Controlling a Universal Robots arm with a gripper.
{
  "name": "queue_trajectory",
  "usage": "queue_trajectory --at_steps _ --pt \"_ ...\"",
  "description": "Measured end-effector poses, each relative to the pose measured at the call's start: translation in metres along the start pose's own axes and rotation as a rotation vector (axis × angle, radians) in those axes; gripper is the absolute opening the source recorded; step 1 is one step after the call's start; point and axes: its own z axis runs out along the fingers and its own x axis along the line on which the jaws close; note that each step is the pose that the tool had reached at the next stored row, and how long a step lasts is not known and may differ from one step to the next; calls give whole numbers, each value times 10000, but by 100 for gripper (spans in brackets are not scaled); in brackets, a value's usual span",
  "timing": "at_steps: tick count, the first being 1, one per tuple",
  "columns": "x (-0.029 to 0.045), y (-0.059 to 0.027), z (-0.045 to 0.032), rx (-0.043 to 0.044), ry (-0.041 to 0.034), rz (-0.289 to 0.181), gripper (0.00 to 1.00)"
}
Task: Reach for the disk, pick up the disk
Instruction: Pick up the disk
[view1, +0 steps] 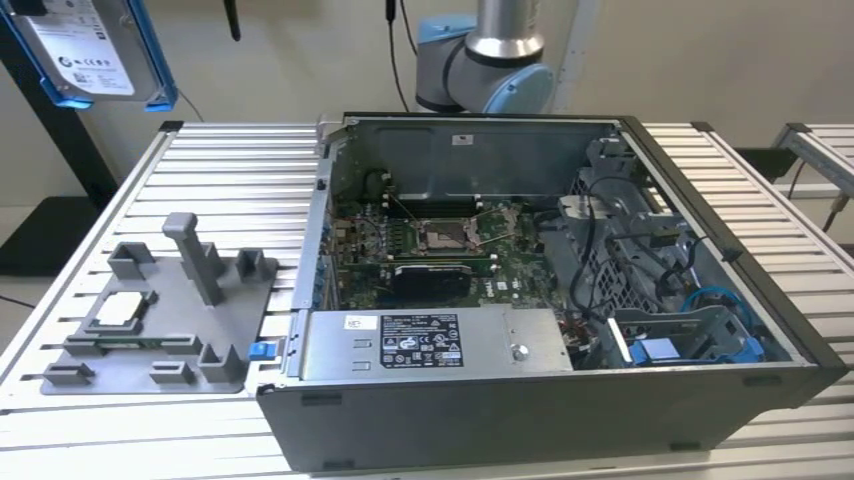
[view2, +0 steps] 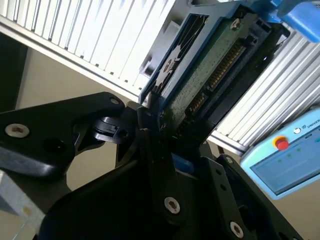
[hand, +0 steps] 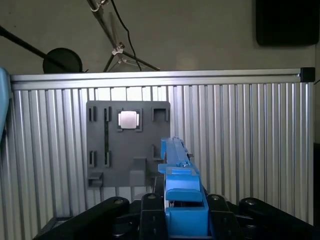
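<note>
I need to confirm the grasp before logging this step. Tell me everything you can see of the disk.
The disk is a flat silver drive with a white printed label, set in a bright blue plastic frame. It is held in the air, clear of the slatted table, at the exterior view's upper left, label toward that camera. In the second wrist view its other face shows a green circuit board with connector contacts. Black fingers clamp one end.
</note>
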Motion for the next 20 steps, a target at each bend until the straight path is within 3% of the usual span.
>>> queue_trajectory --at_steps 20 --pt "-21 -381 -5 0 0 0 0"
